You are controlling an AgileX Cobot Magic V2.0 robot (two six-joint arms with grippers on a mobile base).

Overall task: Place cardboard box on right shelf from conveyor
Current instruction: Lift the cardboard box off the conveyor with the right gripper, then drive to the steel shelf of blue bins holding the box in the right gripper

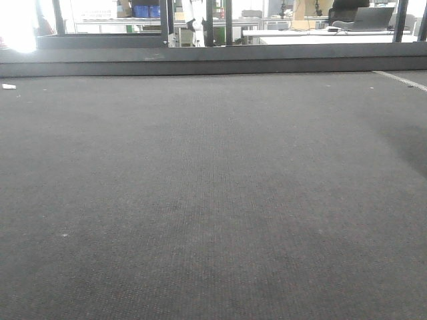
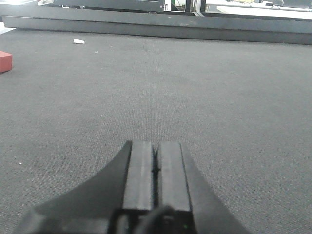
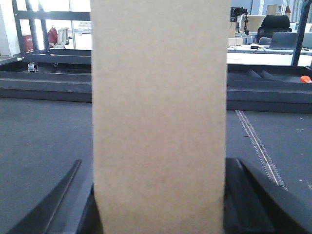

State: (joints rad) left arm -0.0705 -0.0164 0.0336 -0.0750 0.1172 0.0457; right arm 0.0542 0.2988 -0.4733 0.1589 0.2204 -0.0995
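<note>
box (image 3: pixel 160 117): upright in right wrist view; long axis vertical; broad face toward camera | right jaws: clamped on its sides | left jaws: pressed together above conveyor (image 2: pixel 219 97)

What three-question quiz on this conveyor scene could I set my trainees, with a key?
1. True or false: the cardboard box sits in the left end effector.
2. What lies on the conveyor at the left edge of the left wrist view? A. a red object B. a blue bin C. a bottle
3. Fill the gap: the left end effector's jaws are ____.
Key: 1 false, the right end effector grips it; 2 A; 3 shut.
</note>
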